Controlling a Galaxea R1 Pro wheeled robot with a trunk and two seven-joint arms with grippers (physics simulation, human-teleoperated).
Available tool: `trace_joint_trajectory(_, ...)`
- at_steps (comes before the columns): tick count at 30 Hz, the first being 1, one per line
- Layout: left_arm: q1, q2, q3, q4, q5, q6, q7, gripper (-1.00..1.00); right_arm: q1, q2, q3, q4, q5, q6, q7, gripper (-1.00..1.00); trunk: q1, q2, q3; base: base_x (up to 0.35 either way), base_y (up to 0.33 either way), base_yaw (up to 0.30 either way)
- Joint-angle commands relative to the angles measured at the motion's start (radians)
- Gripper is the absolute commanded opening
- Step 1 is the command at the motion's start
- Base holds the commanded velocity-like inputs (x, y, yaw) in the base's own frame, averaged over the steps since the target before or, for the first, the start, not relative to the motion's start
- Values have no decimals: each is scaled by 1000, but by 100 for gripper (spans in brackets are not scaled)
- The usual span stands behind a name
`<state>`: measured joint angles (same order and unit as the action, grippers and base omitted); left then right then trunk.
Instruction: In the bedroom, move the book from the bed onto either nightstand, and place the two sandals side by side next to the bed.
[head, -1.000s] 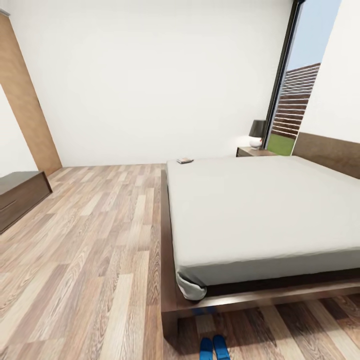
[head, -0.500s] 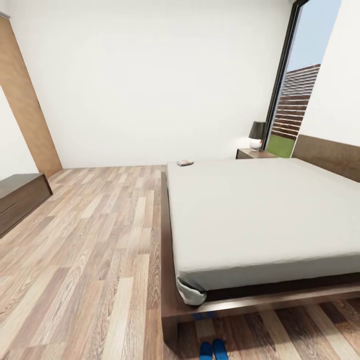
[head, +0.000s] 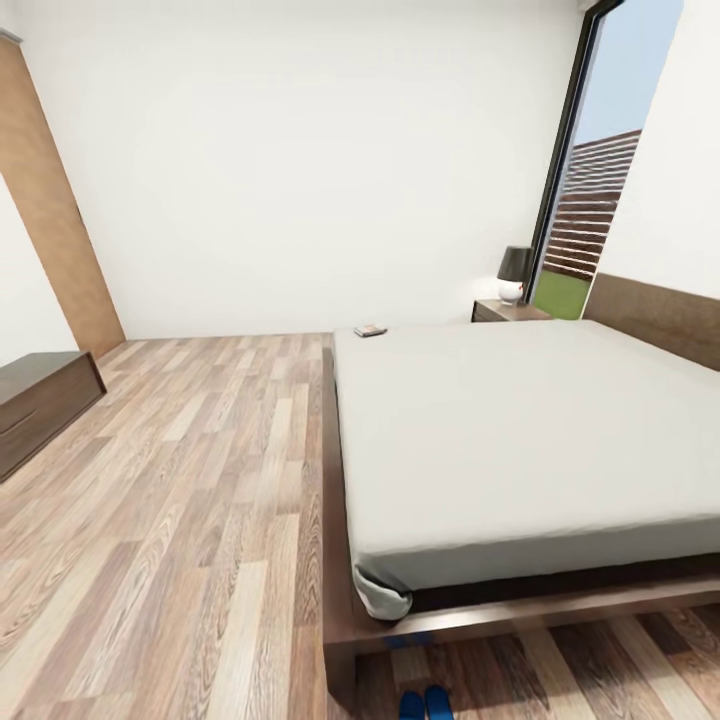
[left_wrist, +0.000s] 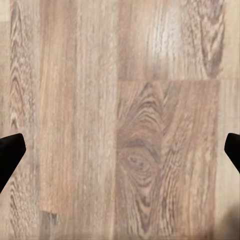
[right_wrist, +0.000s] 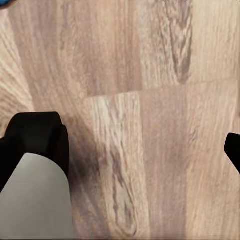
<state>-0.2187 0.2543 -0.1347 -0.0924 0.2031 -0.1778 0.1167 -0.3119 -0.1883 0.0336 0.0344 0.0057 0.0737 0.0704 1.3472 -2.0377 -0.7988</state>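
Note:
The book (head: 370, 330) lies on the far left corner of the bed's (head: 520, 430) light-grey mattress. A dark nightstand (head: 508, 311) stands past the bed's far side, by the headboard. The two blue sandals (head: 425, 703) lie side by side on the floor, just off the bed's near corner at the picture's lower edge. In the left wrist view my left gripper (left_wrist: 120, 152) is open over bare wood planks. My right gripper (right_wrist: 120, 150) is open too, with nothing between its fingers. A sliver of blue (right_wrist: 3, 2) shows at that view's corner.
A black-shaded lamp (head: 515, 272) stands on the nightstand beside a tall black-framed window (head: 590, 200). A low dark dresser (head: 40, 400) and a brown door (head: 50, 220) are at the left. Wood floor (head: 200, 480) stretches wide along the bed's left side. A black and grey robot part (right_wrist: 37, 170) shows in the right wrist view.
The whole head view has shifted. The bed and sandals sit lower in the picture and the sandals are cut a little more by its lower edge. Nothing in the room has itself moved.

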Motion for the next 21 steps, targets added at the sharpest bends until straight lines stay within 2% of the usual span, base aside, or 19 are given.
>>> trace_joint_trajectory(1, 1, 0, -9, 1, 9, -3, 3, 100, 3, 14, 3, 2, 0, 1, 3, 100, -4, 7, 2, 0, 0, 0)
trace_joint_trajectory(7, 15, 0, -9, 2, 9, -3, 3, 100, 14, 49, 3, 3, 2, 1, 3, 100, -27, 49, 21, 0, 0, 0)
trace_joint_trajectory(11, 23, -1, -9, 2, 10, -3, 3, 100, 26, 59, 3, 3, 3, 1, 3, 100, -42, 77, 34, 0, 0, 0)
trace_joint_trajectory(21, 29, 0, -9, 2, 10, -8, 3, 100, 33, 65, 2, 1, 4, 1, 3, 100, -81, 147, 65, 0, 0, 0)
